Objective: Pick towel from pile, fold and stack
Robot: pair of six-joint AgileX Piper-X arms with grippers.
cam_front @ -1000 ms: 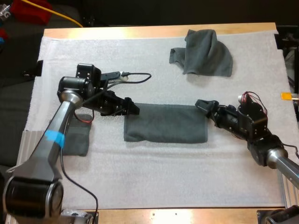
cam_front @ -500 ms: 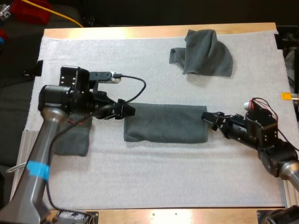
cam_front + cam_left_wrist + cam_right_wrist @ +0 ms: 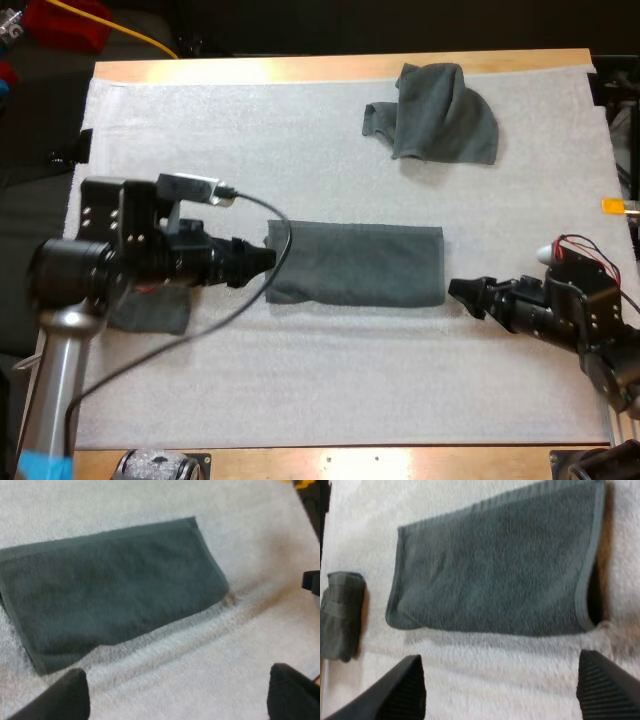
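Backed off, left gripper and right gripper flank the folded towel.

The left arm comes up on the left side of the folded towel, with its wrist tilted down and aimed at the towel's left end. The left gripper sits high, its tips just beside that end. Its fingers are spread wide with nothing between them. The right arm lies low off the towel's right end, pointing toward it. The right gripper is near the towel's near right corner and clear of it. Its fingers are likewise apart and empty.
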